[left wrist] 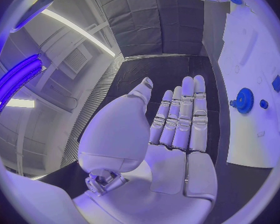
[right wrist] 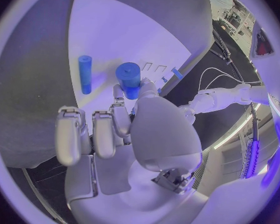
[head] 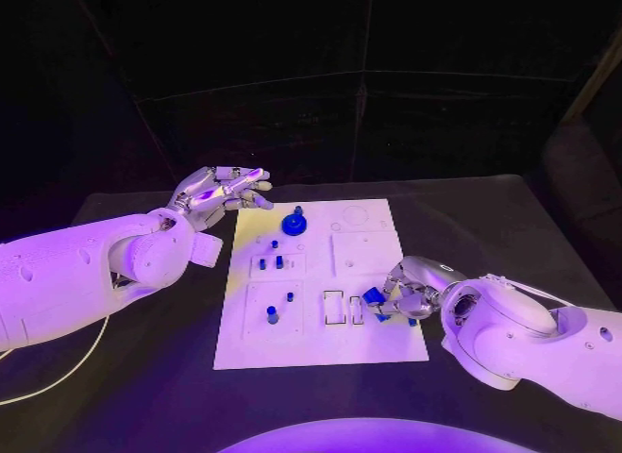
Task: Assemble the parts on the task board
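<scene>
**Right hand pinching a blue cylinder at the board's near right edge; left hand spread and empty beside the far left corner**

The right arm comes in low from the right, and the right hand point(head: 409, 291) is curled down over the near right part of the task board point(head: 359, 344). In the right wrist view its thumb and a fingertip pinch a short blue cylinder point(right wrist: 129, 79), while the other fingers point(right wrist: 70, 134) are bent inward beside it. A thinner blue peg point(right wrist: 84, 73) lies on the white plate just beyond, apart from the hand.

The left arm reaches in from the left, and the left hand point(head: 224, 193) hovers just off the board's far left corner. The left wrist view shows it flat, palm open, fingers point(left wrist: 184, 117) straight and side by side, thumb out to the side, holding nothing.

On the board, a blue gear point(head: 294, 224) sits near the far left corner, close to the left hand. Several small blue parts point(head: 271, 257) stand in the recesses along the left column, and two more point(head: 273, 313) lie in the near left panel.

The board lies in the middle of the black tabletop point(head: 501, 217). A white cable point(head: 59, 377) trails over the near left of the tabletop. Behind the tabletop the room is dark.
</scene>
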Controlling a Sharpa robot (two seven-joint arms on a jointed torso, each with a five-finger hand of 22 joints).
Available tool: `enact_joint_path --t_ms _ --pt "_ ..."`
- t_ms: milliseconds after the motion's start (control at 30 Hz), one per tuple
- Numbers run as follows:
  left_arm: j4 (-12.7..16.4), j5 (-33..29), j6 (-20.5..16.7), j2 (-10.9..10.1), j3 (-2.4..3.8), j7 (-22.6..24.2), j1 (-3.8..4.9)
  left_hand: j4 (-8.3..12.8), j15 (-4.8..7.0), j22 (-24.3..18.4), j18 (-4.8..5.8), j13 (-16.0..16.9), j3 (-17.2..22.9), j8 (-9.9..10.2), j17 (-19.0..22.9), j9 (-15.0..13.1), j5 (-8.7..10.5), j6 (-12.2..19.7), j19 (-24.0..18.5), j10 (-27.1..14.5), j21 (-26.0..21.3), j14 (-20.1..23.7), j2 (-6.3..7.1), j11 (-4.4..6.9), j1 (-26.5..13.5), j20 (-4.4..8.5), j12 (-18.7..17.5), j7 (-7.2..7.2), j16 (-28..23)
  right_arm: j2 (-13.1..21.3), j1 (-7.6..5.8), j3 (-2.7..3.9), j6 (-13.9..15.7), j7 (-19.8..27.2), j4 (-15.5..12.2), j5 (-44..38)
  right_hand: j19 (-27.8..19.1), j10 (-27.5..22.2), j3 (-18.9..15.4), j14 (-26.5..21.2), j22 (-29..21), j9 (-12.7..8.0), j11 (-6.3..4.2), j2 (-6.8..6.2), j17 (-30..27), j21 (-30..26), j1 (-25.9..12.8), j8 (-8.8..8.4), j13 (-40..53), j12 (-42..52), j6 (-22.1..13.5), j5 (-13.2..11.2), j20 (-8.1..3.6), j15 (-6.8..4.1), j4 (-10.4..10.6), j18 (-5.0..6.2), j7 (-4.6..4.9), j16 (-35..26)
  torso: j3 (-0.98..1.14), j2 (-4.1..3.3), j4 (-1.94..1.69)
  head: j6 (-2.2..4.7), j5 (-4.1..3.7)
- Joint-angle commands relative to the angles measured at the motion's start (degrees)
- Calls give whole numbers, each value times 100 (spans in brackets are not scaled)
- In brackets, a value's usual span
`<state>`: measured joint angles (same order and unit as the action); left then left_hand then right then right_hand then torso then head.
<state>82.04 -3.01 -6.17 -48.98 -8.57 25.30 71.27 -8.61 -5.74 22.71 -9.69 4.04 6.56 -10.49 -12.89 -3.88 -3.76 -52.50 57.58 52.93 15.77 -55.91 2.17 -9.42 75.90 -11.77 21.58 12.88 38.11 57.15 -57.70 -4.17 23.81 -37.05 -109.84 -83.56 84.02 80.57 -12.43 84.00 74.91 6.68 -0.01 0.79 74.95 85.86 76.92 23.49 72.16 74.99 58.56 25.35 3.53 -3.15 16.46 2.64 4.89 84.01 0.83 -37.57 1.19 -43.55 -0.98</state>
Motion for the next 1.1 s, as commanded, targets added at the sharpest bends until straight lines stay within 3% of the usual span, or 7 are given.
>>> enact_joint_path --t_ms 33,267,433,567,833,1100 --pt "14 -38 89 4 4 14 7 3 0 -10 -77 -6 -45 -26 6 0 3 22 53 -40 -21 -48 -28 10 7 -2 35 -1 -24 -18 -10 1 622 80 -73 89 112 40 -22 343 897 163 -19 3 92 30 -18 60 -1 2 84 124 -62 -61 -2 -97 -76 30 2 -9 -6 13 10" --pt "22 -38 88 -2 4 14 7 5 0 -12 -77 -6 -47 -26 6 1 3 24 54 -42 -22 -48 -26 10 10 -2 35 0 -25 -125 -10 2 684 102 -115 193 118 48 -29 347 906 175 -25 9 113 35 -10 71 18 9 87 167 -67 -66 -1 -99 -82 37 -1 -11 -2 14 24" --pt "26 -38 87 0 4 16 7 5 0 -12 -77 -6 -47 -26 6 1 3 24 54 -42 -22 -48 -26 10 10 -2 35 0 -25 -273 -10 3 457 93 -61 307 125 50 -59 348 915 189 -24 19 121 40 -62 79 24 4 85 160 -72 -68 19 -102 -79 40 0 -9 -6 9 31" --pt "25 -38 84 7 4 15 8 5 0 -12 -77 -6 -47 -26 6 1 3 24 54 -42 -22 -48 -26 10 10 -2 35 0 -25 -417 -11 3 289 61 7 409 131 75 -150 355 926 223 -26 57 159 46 -244 102 69 21 94 -11 -77 -70 22 -105 -84 54 -2 -11 -13 9 53" --pt "24 -38 82 25 4 12 8 5 0 -12 -77 -6 -47 -26 6 1 3 24 54 -42 -22 -48 -26 10 10 -2 35 0 -25 -722 -12 3 -52 -51 163 460 156 117 -205 368 957 261 -37 83 224 65 -316 131 146 68 108 -121 -83 -78 17 -112 -99 80 -1 -14 -4 -2 99" --pt "25 -38 78 28 5 12 9 9 -1 -19 -77 -6 -53 -28 8 1 1 28 56 -47 -25 -47 -24 9 20 -3 38 0 -26 -891 -12 3 -70 -169 323 269 164 126 -213 372 968 276 -42 117 247 72 -340 145 162 75 121 -135 -86 -81 20 -115 -106 89 1 -11 -4 0 116"
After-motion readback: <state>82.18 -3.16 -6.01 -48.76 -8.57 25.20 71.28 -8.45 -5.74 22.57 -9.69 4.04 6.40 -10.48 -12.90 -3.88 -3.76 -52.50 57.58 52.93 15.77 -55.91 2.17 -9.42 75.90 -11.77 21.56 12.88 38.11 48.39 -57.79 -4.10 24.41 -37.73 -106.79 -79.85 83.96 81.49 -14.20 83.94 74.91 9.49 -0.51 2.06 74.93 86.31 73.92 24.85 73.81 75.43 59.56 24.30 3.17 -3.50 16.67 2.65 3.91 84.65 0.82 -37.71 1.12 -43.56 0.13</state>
